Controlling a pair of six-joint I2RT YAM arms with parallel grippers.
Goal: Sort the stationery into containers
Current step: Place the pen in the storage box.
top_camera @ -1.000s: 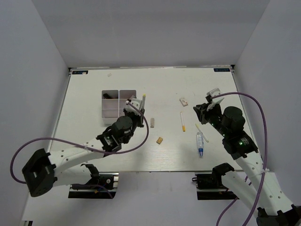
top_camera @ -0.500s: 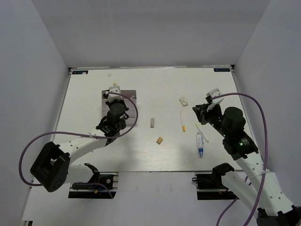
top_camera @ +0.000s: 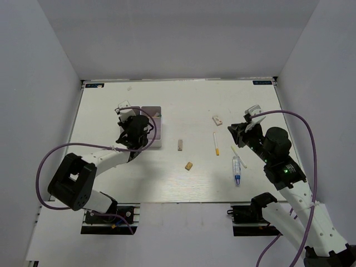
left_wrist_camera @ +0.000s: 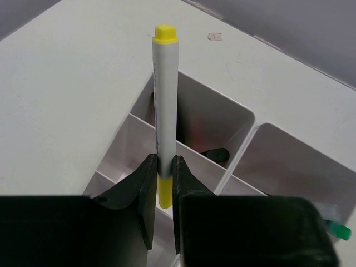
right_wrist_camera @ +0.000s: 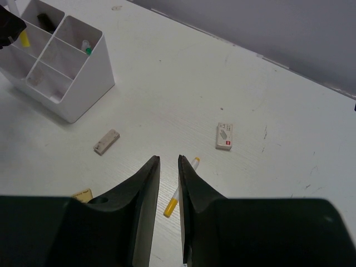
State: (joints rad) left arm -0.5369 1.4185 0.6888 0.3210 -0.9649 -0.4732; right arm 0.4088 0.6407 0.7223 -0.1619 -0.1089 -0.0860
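My left gripper [left_wrist_camera: 164, 167] is shut on a white pen with yellow ends [left_wrist_camera: 166, 94], held upright over the white six-compartment organizer box [left_wrist_camera: 245, 139]. In the top view this gripper [top_camera: 129, 119] covers the box's left half [top_camera: 153, 113]. A black item [left_wrist_camera: 214, 154] and a green-capped highlighter [left_wrist_camera: 334, 228] lie in the box. My right gripper [right_wrist_camera: 168, 167] hovers narrowly open and empty above a white and yellow pen [right_wrist_camera: 179, 194] on the table; it also shows in the top view [top_camera: 240, 129].
Loose on the table are a white eraser with a red mark [top_camera: 217, 119], a beige eraser block [top_camera: 180, 145], a tan block [top_camera: 189, 166], a thin white pen [top_camera: 238, 156] and a clear blue-tipped tube [top_camera: 236, 169]. White walls enclose the table.
My left gripper has carried the yellow-ended pen from the box's right side down and leftward over the box. The right arm has not moved.
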